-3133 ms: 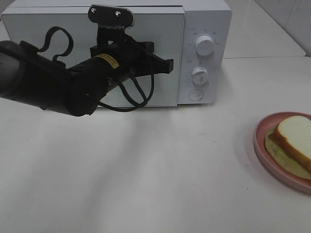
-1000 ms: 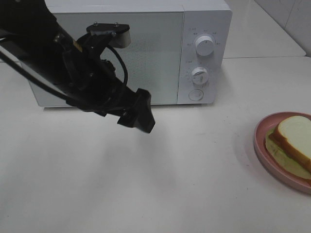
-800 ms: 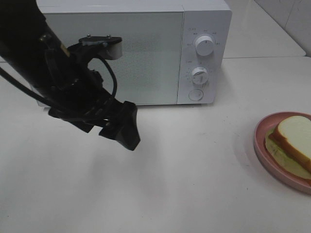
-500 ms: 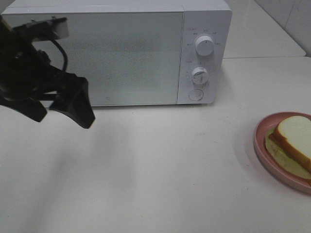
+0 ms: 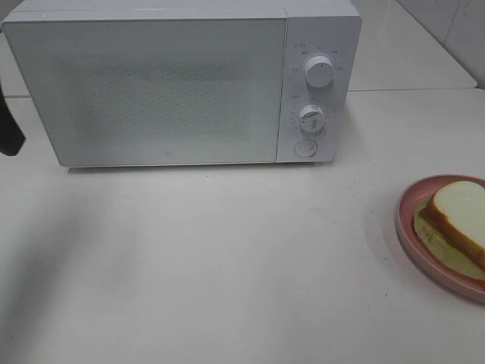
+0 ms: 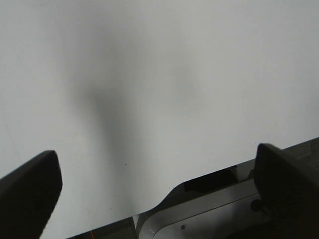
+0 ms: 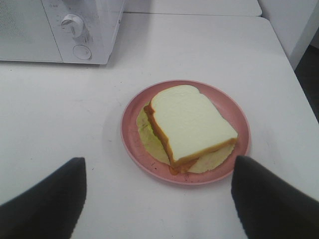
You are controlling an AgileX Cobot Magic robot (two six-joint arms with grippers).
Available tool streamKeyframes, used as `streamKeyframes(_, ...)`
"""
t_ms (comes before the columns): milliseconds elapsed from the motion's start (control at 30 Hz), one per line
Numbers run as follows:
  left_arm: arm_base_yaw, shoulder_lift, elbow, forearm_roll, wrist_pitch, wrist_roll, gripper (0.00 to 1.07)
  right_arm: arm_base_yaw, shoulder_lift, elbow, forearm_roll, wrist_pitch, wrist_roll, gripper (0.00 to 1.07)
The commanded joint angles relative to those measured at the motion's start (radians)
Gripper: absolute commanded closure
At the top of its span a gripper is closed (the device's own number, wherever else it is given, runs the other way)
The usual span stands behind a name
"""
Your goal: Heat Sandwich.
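Observation:
The sandwich (image 5: 458, 216), white bread with tan crust and green and red filling, lies on a round pink plate (image 5: 404, 227) at the table's right edge. In the right wrist view the sandwich (image 7: 192, 124) sits on the plate (image 7: 128, 144), just ahead of my right gripper (image 7: 160, 199), which is open and empty. The white microwave (image 5: 167, 91) stands at the back with its door shut. My left gripper (image 6: 158, 189) is open and empty over bare table near the edge. Only a black sliver of the left arm (image 5: 9, 125) shows at the far left of the exterior view.
The microwave has two knobs (image 5: 319, 72) (image 5: 311, 117) and a round button (image 5: 305, 148) on its right panel, also seen in the right wrist view (image 7: 75, 25). A metal base (image 6: 214, 219) shows beyond the table edge in the left wrist view.
The left arm has swung away from the microwave's front, down and to the left, and is now almost out of the exterior view. The microwave door, plate and sandwich have not moved.

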Motion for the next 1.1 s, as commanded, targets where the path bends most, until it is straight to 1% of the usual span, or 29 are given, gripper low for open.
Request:
streamKeyframes(33,0.060,-0.035,0.002,0.026,0.039,-0.005,0.09,-0.010,-0.027,-0.001,0.002,-0.015,0.003,0.32)
streamKeyframes(67,0.097,-0.060,0.006,0.037,0.052,-0.005,0.09,-0.010,-0.027,-0.001,0.002,-0.015,0.003,0.32)
streamKeyframes(133,0.139,-0.086,0.019,0.040,0.057,-0.005,0.09,-0.010,-0.027,-0.001,0.002,-0.015,0.004,0.32)
streamKeyframes(167,0.139,-0.086,0.019,0.040,0.057,-0.005,0.09,-0.010,-0.027,-0.001,0.002,-0.015,0.004,0.32)
streamKeyframes(200,0.162,-0.103,0.030,0.040,0.056,-0.005,0.09,-0.010,-0.027,-0.001,0.002,-0.015,0.004,0.32)
streamKeyframes(233,0.199,-0.139,0.058,0.040,0.050,-0.008,0.09,-0.010,-0.027,-0.001,0.002,-0.015,0.004,0.32)
streamKeyframes(333,0.235,-0.207,0.109,0.039,0.039,-0.008,0.09,-0.010,-0.027,-0.001,0.002,-0.015,0.004,0.32)
streamKeyframes(367,0.235,-0.207,0.109,0.039,0.039,-0.008,0.09,-0.010,-0.027,-0.001,0.002,-0.015,0.004,0.32)
streamKeyframes(400,0.237,-0.252,0.144,0.045,0.027,-0.008,0.09,-0.010,-0.027,-0.001,0.002,-0.015,0.004,0.32)
streamKeyframes(467,0.237,-0.297,0.181,0.046,0.024,-0.008,0.09,-0.010,-0.027,-0.001,0.002,-0.015,0.004,0.32)
streamKeyframes(500,0.237,-0.297,0.181,0.046,0.024,-0.008,0.09,-0.010,-0.027,-0.001,0.002,-0.015,0.004,0.32)
streamKeyframes(567,0.237,-0.369,0.237,0.050,0.023,-0.008,0.09,-0.010,-0.027,-0.001,0.002,-0.015,0.004,0.32)
streamKeyframes(633,0.237,-0.423,0.273,0.053,0.015,-0.008,0.09,-0.010,-0.027,-0.001,0.002,-0.015,0.004,0.32)
streamKeyframes(667,0.237,-0.423,0.273,0.053,0.015,-0.008,0.09,-0.010,-0.027,-0.001,0.002,-0.015,0.004,0.32)
streamKeyframes(700,0.237,-0.474,0.311,0.060,0.002,-0.008,0.09,-0.010,-0.027,-0.001,0.002,-0.015,0.004,0.32)
streamKeyframes(767,0.237,-0.531,0.347,0.065,-0.012,-0.008,0.09,-0.010,-0.027,-0.001,0.002,-0.015,0.004,0.32)
streamKeyframes(833,0.237,-0.554,0.360,0.068,-0.017,-0.008,0.09,-0.010,-0.027,-0.001,0.002,-0.015,0.004,0.32)
streamKeyframes(867,0.237,-0.616,0.388,0.073,-0.026,-0.008,0.09,-0.010,-0.027,-0.001,0.002,-0.015,0.004,0.32)
streamKeyframes(967,0.237,-0.702,0.428,0.080,-0.030,-0.008,0.09,-0.010,-0.027,-0.001,0.002,-0.015,0.004,0.32)
streamKeyframes(1000,0.237,-0.702,0.428,0.080,-0.030,-0.008,0.09,-0.010,-0.027,-0.001,0.002,-0.015,0.004,0.32)
streamKeyframes(1033,0.237,-0.757,0.448,0.084,-0.030,-0.008,0.09,-0.010,-0.027,-0.001,0.002,-0.015,0.004,0.32)
streamKeyframes(1100,0.237,-0.810,0.469,0.086,-0.029,-0.008,0.09,-0.010,-0.027,-0.001,0.002,-0.015,0.004,0.32)
